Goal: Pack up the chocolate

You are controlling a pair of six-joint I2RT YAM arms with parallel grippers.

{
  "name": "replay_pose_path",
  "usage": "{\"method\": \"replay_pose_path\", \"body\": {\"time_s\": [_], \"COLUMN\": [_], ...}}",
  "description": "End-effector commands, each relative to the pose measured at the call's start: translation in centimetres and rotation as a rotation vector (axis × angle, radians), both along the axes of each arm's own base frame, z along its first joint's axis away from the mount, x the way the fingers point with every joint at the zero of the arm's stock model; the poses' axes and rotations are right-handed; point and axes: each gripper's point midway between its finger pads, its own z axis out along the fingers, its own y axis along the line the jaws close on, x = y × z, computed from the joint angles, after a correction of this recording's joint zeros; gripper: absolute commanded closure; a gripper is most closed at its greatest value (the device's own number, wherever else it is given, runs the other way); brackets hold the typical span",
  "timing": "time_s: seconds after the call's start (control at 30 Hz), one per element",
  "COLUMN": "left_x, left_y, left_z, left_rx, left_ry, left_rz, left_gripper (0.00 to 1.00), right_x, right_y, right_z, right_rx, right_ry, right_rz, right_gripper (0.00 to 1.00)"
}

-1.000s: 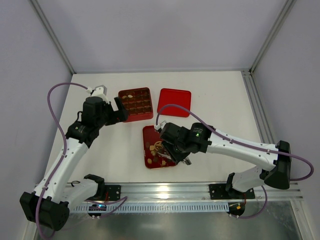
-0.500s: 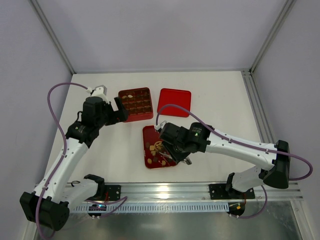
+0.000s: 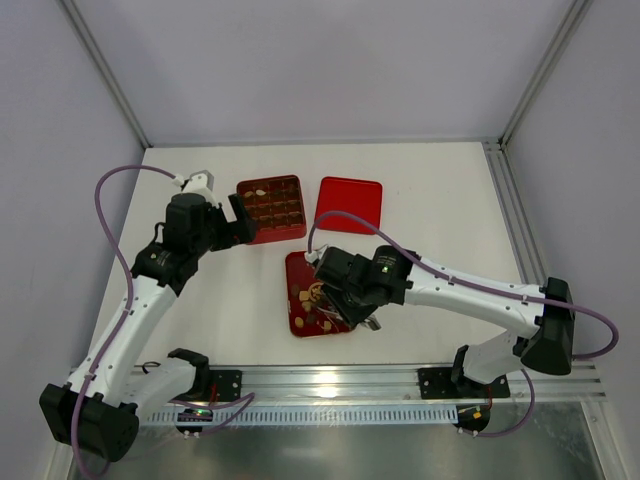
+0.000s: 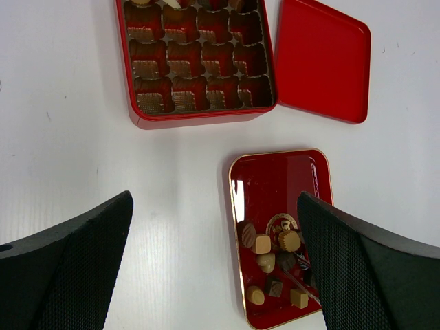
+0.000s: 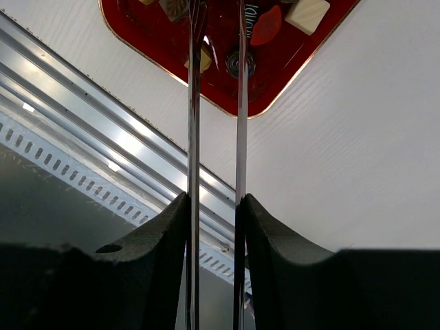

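Observation:
Several small brown and cream pieces of chocolate lie loose in a shallow red tray. My right gripper is shut on metal tweezers, whose two thin blades reach down among the pieces, a narrow gap between them. Whether a piece sits between the tips I cannot tell. My left gripper hangs open and holds nothing, above the table at the left side of the red compartmented box.
A flat red lid lies right of the box. A few pieces sit in the box's far row. The aluminium rail runs along the near table edge, close to the tray.
My right arm has edged slightly to the left over the tray. The left arm has not moved.

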Motion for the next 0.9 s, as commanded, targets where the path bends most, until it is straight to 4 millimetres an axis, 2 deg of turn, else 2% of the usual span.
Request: {"method": "replay_pose_path", "body": {"time_s": [0.0,0.43,0.87], "left_x": [0.5,0.5,0.5], "left_y": [0.2,0.2,0.1], "left_z": [0.9,0.9,0.9], "left_rx": [-0.008,-0.007,-0.01], "left_ry": [-0.043,-0.045,-0.041], "left_rz": [0.01,0.009,0.006], "left_gripper": [0.0,0.0,0.0], "right_x": [0.3,1.1,1.5], "right_y": [0.7,1.3,0.8], "right_z": [0.0,-0.5,-0.6], "right_rx": [0.017,0.017,0.016], "right_ry": [-0.017,-0.031,-0.029], "right_rz": [0.023,0.018,0.003], "right_gripper": [0.61,0.61,0.62]}}
